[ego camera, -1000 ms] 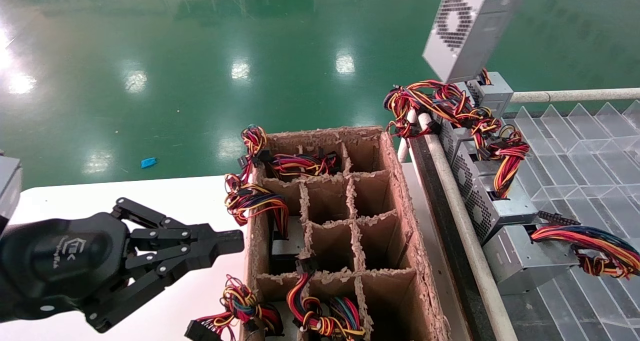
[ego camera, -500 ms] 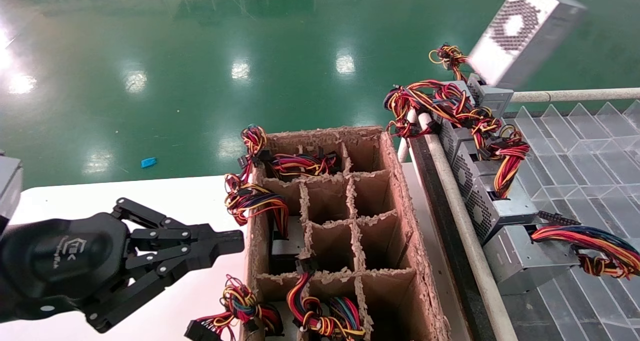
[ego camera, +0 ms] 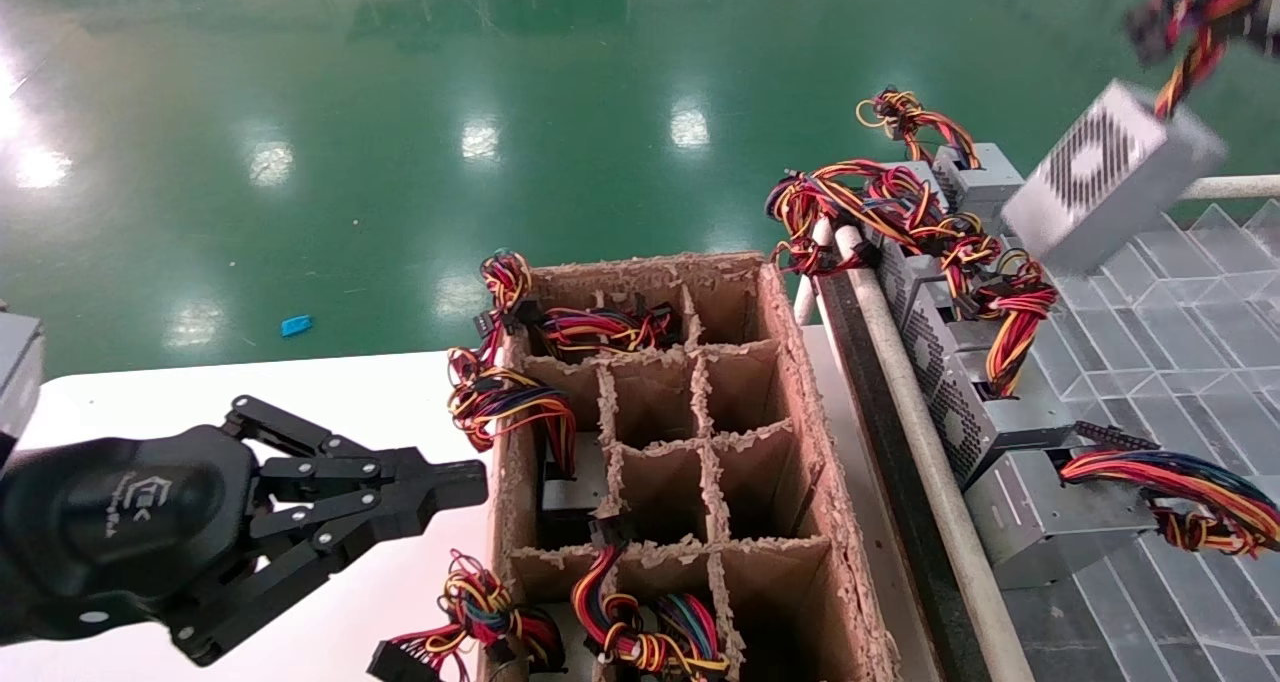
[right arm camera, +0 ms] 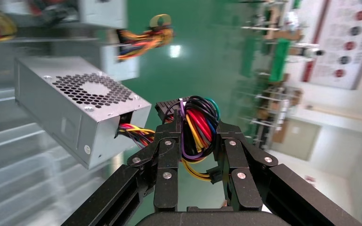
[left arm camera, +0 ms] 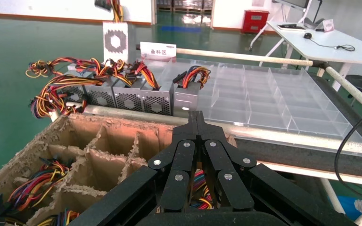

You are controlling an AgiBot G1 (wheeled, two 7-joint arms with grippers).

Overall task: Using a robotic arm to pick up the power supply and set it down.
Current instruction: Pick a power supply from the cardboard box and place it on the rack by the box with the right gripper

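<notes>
We see the power supply [ego camera: 1108, 176] hanging tilted in the air above the clear divided tray [ego camera: 1180, 342], just beyond the row of like units [ego camera: 960, 362] standing along the tray's near edge. It dangles by its wire bundle [right arm camera: 195, 125], which the right pincer [right arm camera: 197, 141] has clamped between its fingers; the box itself is not gripped. We judge this the carrying step, with the set-down to come: the next move calls for lowering the box into a free tray cell. The swinging box and the loose wires of its neighbours could snag. The left pincer [ego camera: 440, 487] rests closed and empty over the white tabletop [ego camera: 150, 392], beside the cardboard divider box [ego camera: 790, 382].
</notes>
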